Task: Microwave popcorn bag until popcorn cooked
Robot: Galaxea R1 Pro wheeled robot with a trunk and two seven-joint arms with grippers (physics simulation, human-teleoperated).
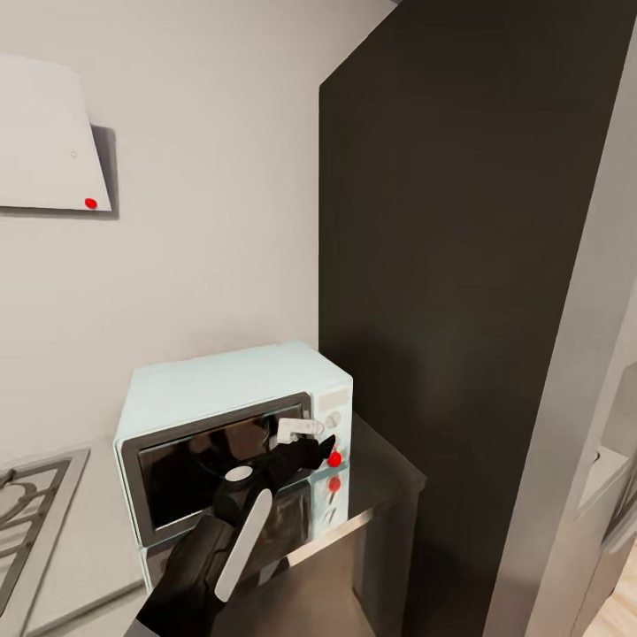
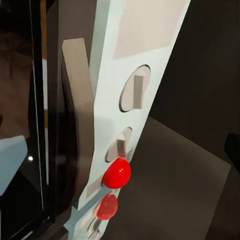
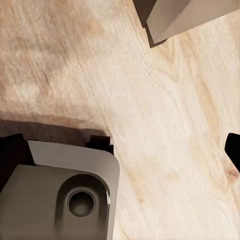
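The microwave [image 1: 234, 416] is seen at lower centre of the head view, on the glossy grey surface [image 1: 380, 482], door shut. The left tool [image 1: 323, 447] is held against its white panel [image 2: 131, 95], beside the red button [image 2: 116, 173]; whether its fingers are spread or clenched cannot be told. The right wrist view looks down on pale wood floor [image 3: 165, 115].

Kitchen — microwave [image 1: 232, 425], gas hob [image 1: 31, 504], countertop [image 1: 372, 478]
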